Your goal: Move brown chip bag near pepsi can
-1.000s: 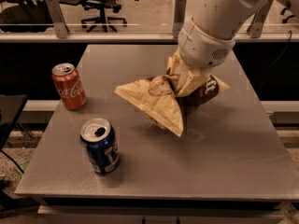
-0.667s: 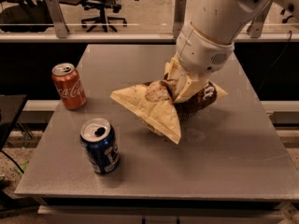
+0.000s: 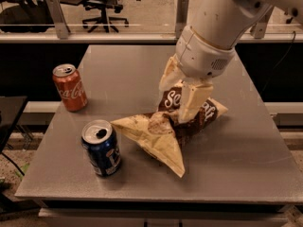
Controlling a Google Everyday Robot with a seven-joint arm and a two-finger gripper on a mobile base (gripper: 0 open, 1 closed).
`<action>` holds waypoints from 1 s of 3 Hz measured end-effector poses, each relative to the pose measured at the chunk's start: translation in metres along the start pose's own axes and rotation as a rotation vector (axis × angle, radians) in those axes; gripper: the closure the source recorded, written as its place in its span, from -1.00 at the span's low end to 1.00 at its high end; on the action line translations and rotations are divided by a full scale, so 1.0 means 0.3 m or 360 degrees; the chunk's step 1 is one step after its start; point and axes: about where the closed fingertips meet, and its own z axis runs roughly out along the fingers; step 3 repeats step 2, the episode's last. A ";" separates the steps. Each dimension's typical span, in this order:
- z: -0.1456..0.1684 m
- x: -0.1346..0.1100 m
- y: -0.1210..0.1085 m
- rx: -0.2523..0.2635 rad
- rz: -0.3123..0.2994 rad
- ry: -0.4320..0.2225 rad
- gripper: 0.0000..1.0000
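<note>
The brown chip bag (image 3: 163,129) is dark brown and pale cream with white lettering, and lies crumpled on the grey table (image 3: 236,164) at its middle. Its pale pointed end reaches toward the pepsi can (image 3: 101,148), a dark blue can with a silver top standing near the front left, with a small gap between them. My gripper (image 3: 182,103) comes down from the white arm at upper right and is opening over the bag's upper middle, its cream fingers (image 3: 192,100) spread over the brown part.
A red Coca-Cola can (image 3: 69,87) stands upright at the table's left side, behind the pepsi can. Behind the table runs a low rail with office chairs (image 3: 102,6) beyond it. The table's front edge is close below the pepsi can.
My gripper has opened, and the chip bag has moved toward the front. The bag's pale end now lies much closer to the pepsi can. Both cans have not moved.
</note>
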 end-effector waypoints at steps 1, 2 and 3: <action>0.000 -0.003 -0.004 0.0009 -0.0002 0.0000 -1.00; 0.000 -0.003 -0.004 0.0009 -0.0002 0.0000 -1.00; 0.000 -0.003 -0.004 0.0009 -0.0002 0.0000 -1.00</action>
